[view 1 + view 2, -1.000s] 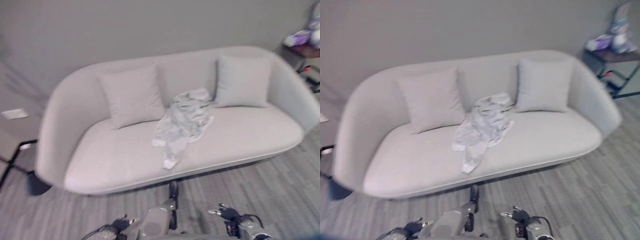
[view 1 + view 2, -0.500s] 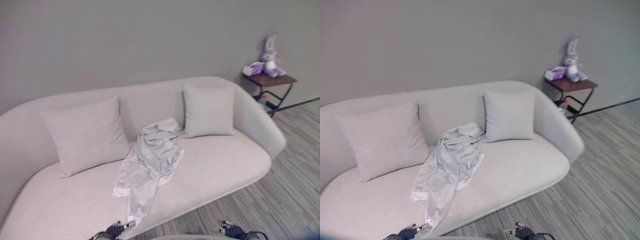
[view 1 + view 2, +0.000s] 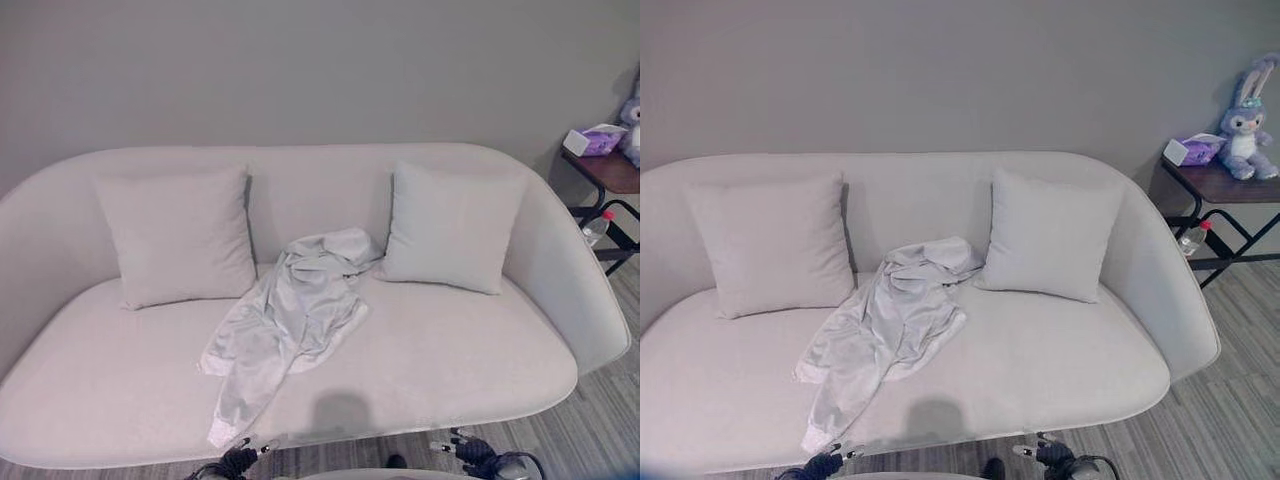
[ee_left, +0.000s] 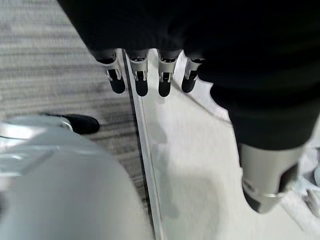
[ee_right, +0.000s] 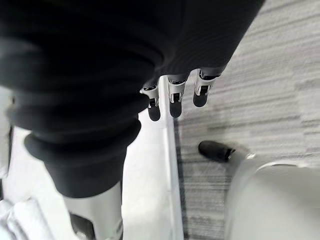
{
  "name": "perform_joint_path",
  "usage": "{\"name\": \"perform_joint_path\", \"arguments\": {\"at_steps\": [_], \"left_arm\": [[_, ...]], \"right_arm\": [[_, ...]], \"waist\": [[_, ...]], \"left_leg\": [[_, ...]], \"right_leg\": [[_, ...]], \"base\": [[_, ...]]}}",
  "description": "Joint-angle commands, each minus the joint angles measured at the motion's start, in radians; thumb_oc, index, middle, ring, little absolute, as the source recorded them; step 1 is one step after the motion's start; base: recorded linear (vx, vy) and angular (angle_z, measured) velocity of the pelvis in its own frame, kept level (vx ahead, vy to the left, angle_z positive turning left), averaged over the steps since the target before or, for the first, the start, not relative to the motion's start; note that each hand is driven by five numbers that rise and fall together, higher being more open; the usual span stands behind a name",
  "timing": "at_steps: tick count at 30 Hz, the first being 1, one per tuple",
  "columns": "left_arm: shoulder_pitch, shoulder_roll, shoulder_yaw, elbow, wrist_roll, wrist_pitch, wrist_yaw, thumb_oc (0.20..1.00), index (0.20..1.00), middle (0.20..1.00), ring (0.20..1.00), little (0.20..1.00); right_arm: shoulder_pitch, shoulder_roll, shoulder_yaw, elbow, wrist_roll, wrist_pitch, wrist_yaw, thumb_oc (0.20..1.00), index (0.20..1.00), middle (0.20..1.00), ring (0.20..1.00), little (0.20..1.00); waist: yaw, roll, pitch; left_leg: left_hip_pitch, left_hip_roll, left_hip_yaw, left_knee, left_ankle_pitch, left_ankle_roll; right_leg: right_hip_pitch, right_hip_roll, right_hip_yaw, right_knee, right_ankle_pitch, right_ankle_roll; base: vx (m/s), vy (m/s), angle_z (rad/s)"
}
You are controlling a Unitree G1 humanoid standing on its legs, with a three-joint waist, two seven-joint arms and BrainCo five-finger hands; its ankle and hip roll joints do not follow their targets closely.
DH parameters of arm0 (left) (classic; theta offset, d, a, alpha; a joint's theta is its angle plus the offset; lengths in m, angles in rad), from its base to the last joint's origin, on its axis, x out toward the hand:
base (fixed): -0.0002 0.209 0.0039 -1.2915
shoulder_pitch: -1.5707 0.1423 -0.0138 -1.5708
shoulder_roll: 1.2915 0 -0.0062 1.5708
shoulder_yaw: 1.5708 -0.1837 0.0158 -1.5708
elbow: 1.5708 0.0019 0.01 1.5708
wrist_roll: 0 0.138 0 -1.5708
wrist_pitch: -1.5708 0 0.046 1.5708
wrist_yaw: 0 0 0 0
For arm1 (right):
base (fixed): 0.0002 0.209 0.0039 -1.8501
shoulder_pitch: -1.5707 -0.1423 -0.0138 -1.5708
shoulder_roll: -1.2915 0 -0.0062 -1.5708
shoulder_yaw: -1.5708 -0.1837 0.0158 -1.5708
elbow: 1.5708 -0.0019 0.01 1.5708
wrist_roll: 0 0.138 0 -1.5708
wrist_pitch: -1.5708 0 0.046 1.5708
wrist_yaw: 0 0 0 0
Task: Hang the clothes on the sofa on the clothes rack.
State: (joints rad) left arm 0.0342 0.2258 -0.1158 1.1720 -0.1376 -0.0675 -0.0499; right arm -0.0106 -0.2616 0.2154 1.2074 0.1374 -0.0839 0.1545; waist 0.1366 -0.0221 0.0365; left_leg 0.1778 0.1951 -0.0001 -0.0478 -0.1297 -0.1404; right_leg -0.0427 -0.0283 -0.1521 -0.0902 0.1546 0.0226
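Matt cloth sofa [image 3: 450, 350], seemingly satiny garment [image 3: 290, 320]

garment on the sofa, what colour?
Pale silvery grey garment, plain, no pattern; clearest in the left eye view.

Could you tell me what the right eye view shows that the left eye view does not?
Right eye alone: the whole purple toy rabbit sitting on the side table. Left eye alone: nothing extra; the rabbit is cut off at its edge. Both: the sofa, two pillows, the grey garment crumpled on the seat, a bottle under the table, and both hands low by the sofa's front edge.
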Motion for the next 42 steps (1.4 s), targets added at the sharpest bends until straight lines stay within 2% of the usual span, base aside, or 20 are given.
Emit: {"name": "perform_joint_path", "arguments": {"at_steps": [1,2,5,7,8,9,10,11,12,13,14,15,16,17,18,19,21,22,26,42], "left_arm": [[-0.064,0.025,-0.013,-0.001,0.001,-0.012,-0.010,1.000,1.000,1.000,1.000,1.000],[-0.066,0.014,-0.013,-0.016,0.001,-0.011,-0.012,1.000,1.000,1.000,1.000,1.000],[-0.065,0.012,0.001,-0.013,-0.007,-0.016,-0.007,1.000,1.000,1.000,1.000,1.000],[-0.069,0.009,0.002,-0.002,-0.013,-0.019,-0.006,1.000,1.000,1.000,1.000,1.000],[-0.079,0.007,-0.004,0.044,-0.010,-0.023,-0.004,1.000,1.000,1.000,1.000,1.000],[-0.084,0.012,0.000,0.062,-0.002,-0.028,0.003,1.000,1.000,1.000,1.000,1.000],[-0.084,0.014,0.000,0.067,0.003,-0.030,0.001,1.000,1.000,1.000,1.000,1.000],[-0.091,0.037,-0.001,0.067,0.014,-0.032,0.007,1.000,1.000,1.000,1.000,1.000],[-0.086,0.052,0.002,0.051,0.011,-0.027,0.006,1.000,1.000,1.000,1.000,1.000],[-0.086,0.060,0.003,0.043,0.008,-0.024,0.006,1.000,1.000,1.000,1.000,1.000],[-0.086,0.060,0.003,0.043,0.008,-0.024,0.006,1.000,1.000,1.000,1.000,1.000],[-0.084,0.064,0.008,0.039,0.001,-0.022,0.004,1.000,1.000,1.000,1.000,1.000],[-0.080,0.064,0.008,0.043,-0.001,-0.024,0.003,1.000,1.000,1.000,1.000,1.000],[-0.079,0.069,0.004,0.055,-0.003,-0.025,0.008,1.000,1.000,1.000,1.000,1.000],[-0.078,0.069,0.002,0.060,-0.003,-0.025,0.010,1.000,1.000,1.000,1.000,1.000],[-0.071,0.074,-0.010,0.071,-0.003,-0.025,0.016,1.000,1.000,1.000,1.000,1.000],[-0.073,0.075,-0.013,0.080,-0.001,-0.026,0.011,1.000,1.000,1.000,1.000,1.000],[-0.073,0.064,-0.004,0.072,-0.001,-0.023,0.007,1.000,1.000,1.000,1.000,1.000],[-0.068,0.050,-0.006,0.063,-0.002,-0.025,0.006,1.000,1.000,1.000,1.000,1.000],[-0.064,0.031,-0.010,0.011,0.000,-0.023,0.009,1.000,1.000,1.000,1.000,1.000]], "right_arm": [[-0.023,-0.006,-0.038,-0.009,0.009,-0.032,-0.017,1.000,1.000,1.000,1.000,1.000],[-0.035,-0.021,-0.033,0.013,0.004,-0.029,-0.024,1.000,1.000,1.000,1.000,1.000],[-0.044,-0.023,-0.057,0.034,0.012,-0.028,-0.032,1.000,1.000,1.000,1.000,1.000],[-0.040,-0.019,-0.061,0.038,0.013,-0.029,-0.034,1.000,1.000,1.000,1.000,1.000],[-0.045,-0.010,-0.056,0.066,0.003,-0.023,-0.032,1.000,1.000,1.000,1.000,1.000],[-0.050,-0.001,-0.056,0.074,-0.013,-0.015,-0.029,1.000,1.000,1.000,1.000,1.000],[-0.062,-0.001,-0.059,0.077,-0.009,-0.015,-0.030,1.000,1.000,1.000,1.000,1.000],[-0.076,0.007,-0.064,0.064,-0.006,-0.007,-0.029,1.000,1.000,1.000,1.000,1.000],[-0.085,0.006,-0.051,0.053,-0.005,-0.005,-0.024,1.000,1.000,1.000,1.000,1.000],[-0.086,0.007,-0.041,0.049,-0.006,-0.003,-0.024,1.000,1.000,1.000,1.000,1.000],[-0.086,0.007,-0.041,0.049,-0.006,-0.003,-0.024,1.000,1.000,1.000,1.000,1.000],[-0.082,0.005,-0.041,0.042,-0.004,-0.004,-0.023,1.000,1.000,1.000,1.000,1.000],[-0.071,0.004,-0.044,0.029,-0.001,-0.006,-0.021,1.000,1.000,1.000,1.000,1.000],[-0.068,0.002,-0.039,0.012,-0.002,-0.007,-0.016,1.000,1.000,1.000,1.000,1.000],[-0.068,0.003,-0.033,0.012,-0.003,-0.006,-0.015,1.000,1.000,1.000,1.000,1.000],[-0.062,0.008,-0.018,0.018,-0.005,-0.007,-0.014,1.000,1.000,1.000,1.000,1.000],[-0.064,0.018,-0.014,0.029,-0.012,-0.010,-0.009,1.000,1.000,1.000,1.000,1.000],[-0.038,0.019,-0.019,0.027,-0.018,-0.016,-0.017,1.000,1.000,1.000,1.000,1.000],[-0.038,0.010,-0.021,0.029,-0.016,-0.018,-0.019,1.000,1.000,1.000,1.000,1.000],[-0.020,-0.023,-0.046,0.007,-0.011,-0.029,-0.024,1.000,1.000,1.000,1.000,1.000]], "waist": [[-0.015,0.019,0.035],[-0.013,0.018,0.057],[0.007,0.016,0.057],[0.012,0.017,0.053],[0.022,0.018,0.037],[0.017,0.023,0.003],[0.015,0.026,-0.010],[0.020,0.028,-0.011],[0.023,0.039,-0.004],[0.025,0.043,0.002],[0.025,0.043,0.002],[0.021,0.047,0.008],[0.004,0.056,0.020],[-0.019,0.059,0.035],[-0.022,0.057,0.046],[-0.024,0.047,0.042],[-0.018,0.039,0.035],[-0.022,0.026,0.028],[-0.017,0.021,0.019],[-0.040,0.036,0.007]], "left_leg": [[-0.114,-0.034,0.062,0.057,0.205,0.066],[-0.145,0.018,0.076,0.104,0.202,0.060],[-0.185,0.080,0.056,0.006,0.208,0.072],[-0.204,0.096,0.050,-0.035,0.226,0.067],[-0.233,0.107,0.031,-0.040,0.212,0.048],[-0.202,0.074,0.012,-0.040,0.199,0.031],[-0.186,0.049,0.019,-0.040,0.206,0.029],[-0.158,-0.004,0.044,-0.040,0.192,0.043],[-0.137,-0.041,0.060,-0.040,0.168,0.056],[-0.134,-0.059,0.062,-0.040,0.165,0.062],[-0.134,-0.059,0.062,-0.040,0.165,0.062],[-0.128,-0.076,0.057,-0.040,0.157,0.069],[-0.117,-0.094,0.052,-0.040,0.155,0.077],[-0.110,-0.114,0.055,-0.040,0.149,0.079],[-0.100,-0.116,0.063,-0.040,0.142,0.076],[-0.091,-0.125,0.076,-0.040,0.138,0.077],[-0.101,-0.126,0.075,-0.040,0.138,0.071],[-0.098,-0.130,0.060,-0.040,0.134,0.080],[-0.096,-0.107,0.073,-0.040,0.137,0.079],[-0.093,-0.028,0.095,-0.040,0.173,0.069]], "right_leg": [[0.093,-0.109,-0.021,0.003,-0.077,0.021],[0.115,-0.130,-0.031,0.003,-0.082,0.024],[0.153,-0.162,-0.020,0.003,-0.101,0.030],[0.167,-0.171,-0.018,0.003,-0.102,0.030],[0.192,-0.205,-0.008,0.003,-0.091,0.018],[0.198,-0.264,-0.003,0.003,-0.077,0.015],[0.197,-0.299,0.008,0.003,-0.052,0.010],[0.199,-0.346,-0.011,0.003,-0.034,0.005],[0.200,-0.373,-0.036,0.027,-0.026,0.000],[0.204,-0.371,-0.038,0.048,-0.033,0.000],[0.205,-0.371,-0.038,0.048,-0.033,0.000],[0.196,-0.345,-0.018,0.084,-0.038,0.000],[0.164,-0.289,0.019,0.134,-0.043,0.002],[0.135,-0.219,0.007,0.133,-0.057,0.010],[0.134,-0.197,-0.025,0.117,-0.064,0.014],[0.118,-0.144,-0.078,0.044,-0.080,0.009],[0.132,-0.139,-0.078,0.003,-0.083,0.007],[0.108,-0.114,-0.031,0.003,-0.077,0.006],[0.104,-0.108,-0.043,0.003,-0.097,0.011],[0.110,-0.064,-0.068,0.003,-0.115,0.023]], "base": [[0.04,0.024,0.27],[0.05,0.094,0.61],[0.13,0.217,0.63],[0.14,0.264,0.38],[0.29,0.622,0.23],[0.37,0.852,0.04],[0.29,0.959,-0.17],[0.20,0.925,-0.60],[0.14,0.833,-0.99],[0.08,0.465,-1.47],[0.05,0.245,-0.96],[0.03,0.238,-0.48],[0.04,0.333,0.15],[0.02,0.227,-0.02],[0.07,0.070,0.11],[0.08,-0.052,0.05],[0.07,-0.071,-0.12],[0.06,-0.058,-0.68],[0.05,-0.126,-0.11],[0.03,-0.127,0.11]]}}
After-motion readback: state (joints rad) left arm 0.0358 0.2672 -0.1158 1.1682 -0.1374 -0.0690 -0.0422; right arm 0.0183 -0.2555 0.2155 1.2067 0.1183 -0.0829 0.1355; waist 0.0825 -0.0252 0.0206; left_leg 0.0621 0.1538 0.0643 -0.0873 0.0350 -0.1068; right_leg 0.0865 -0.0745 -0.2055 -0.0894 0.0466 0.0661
